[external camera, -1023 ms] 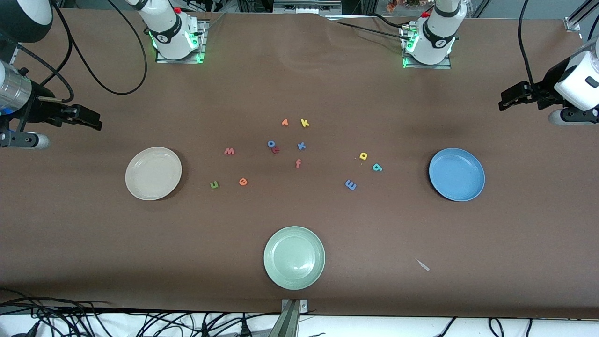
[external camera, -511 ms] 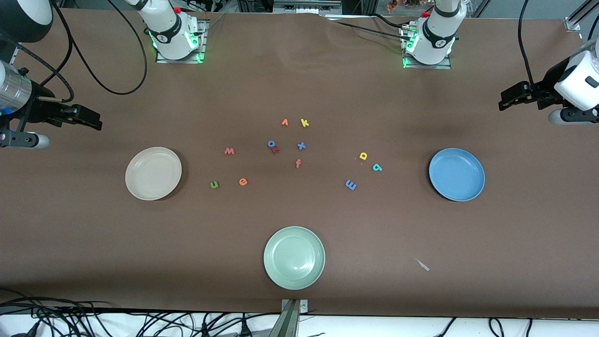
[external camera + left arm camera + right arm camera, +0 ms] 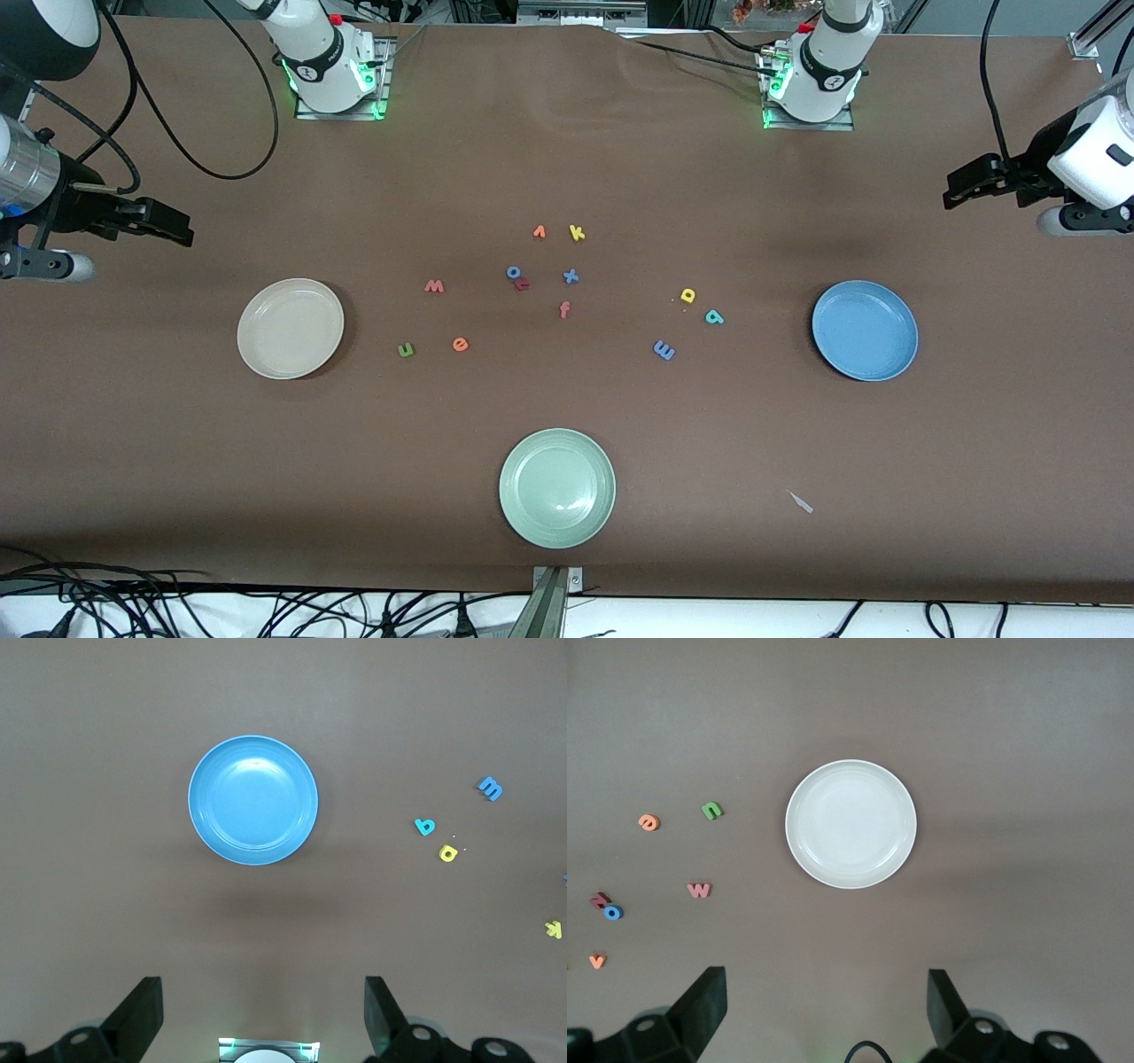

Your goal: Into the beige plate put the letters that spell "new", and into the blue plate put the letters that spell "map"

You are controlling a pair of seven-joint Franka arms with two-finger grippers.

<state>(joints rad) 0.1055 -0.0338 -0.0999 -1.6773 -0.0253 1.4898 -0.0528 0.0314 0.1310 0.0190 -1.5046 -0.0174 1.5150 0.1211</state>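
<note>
Both of your grippers hang wide open and empty at the table's ends: the right gripper (image 3: 168, 227) is up over bare cloth at its own end, above the beige plate (image 3: 257, 359), and the left gripper (image 3: 966, 183) is up over bare cloth at its end, above the blue plate (image 3: 899, 359); each wrist view looks straight down on its plate between spread fingers. Neither plate holds a letter yet. For "new", you have the green n (image 3: 406, 349) and orange e (image 3: 460, 344) just beside each other near the beige plate, with the pinkish w (image 3: 434, 285) farther from the front camera than those two. For "map", the blue m (image 3: 664, 349), yellow a (image 3: 687, 295) and teal p (image 3: 714, 316) sit in a loose cluster toward the blue plate. Leave the middle group alone, including the yellow k (image 3: 577, 232), blue x (image 3: 570, 276) and pinkish-red f (image 3: 564, 309), and ignore the green plate (image 3: 514, 523) nearest the camera. Expect these foam pieces to be very light, soft and thin, likely to skid or flip if you nudge them; I would come straight down and pinch across the narrow body of a letter, flat to the cloth. Compared with a second ago, nothing on the table has moved, and both arms have barely shifted, if at all.
</note>
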